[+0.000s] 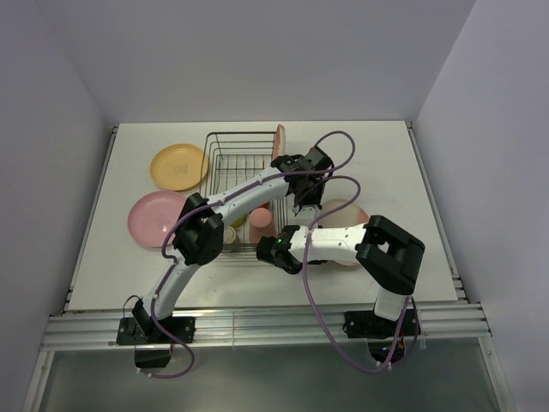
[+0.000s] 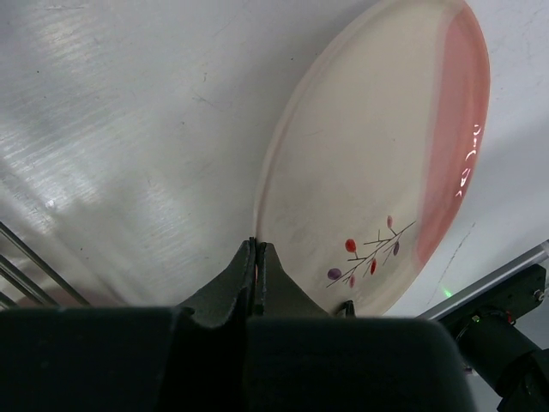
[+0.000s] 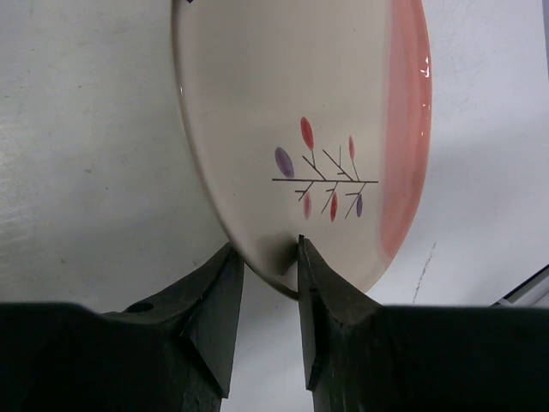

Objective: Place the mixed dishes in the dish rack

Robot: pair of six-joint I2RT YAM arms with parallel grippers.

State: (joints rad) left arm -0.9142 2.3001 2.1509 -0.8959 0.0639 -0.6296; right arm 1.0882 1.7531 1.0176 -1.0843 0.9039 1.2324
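Note:
The cream-pink plate with the twig drawing [image 1: 341, 215] [image 2: 377, 163] [image 3: 283, 120] lies right of the dish rack [image 1: 240, 154], partly under both arms. My left gripper [image 1: 307, 196] [image 2: 256, 251] is shut on the plate's rim, its jaws pressed together on the edge. My right gripper [image 1: 317, 227] [image 3: 264, 257] straddles another part of the rim. One fingertip [image 3: 302, 257] touches the plate's face and the other sits behind the edge, with a gap still showing between the jaws. In the rack a pink plate [image 1: 280, 139] stands upright at the far right corner.
An orange-yellow plate [image 1: 178, 166] and a pink plate [image 1: 154, 217] lie on the table left of the rack. A salmon-pink cup [image 1: 261, 220] and a lime-green bowl [image 1: 230, 233] sit at the rack's near end. Rack wires [image 2: 26, 266] show at the lower left of the left wrist view.

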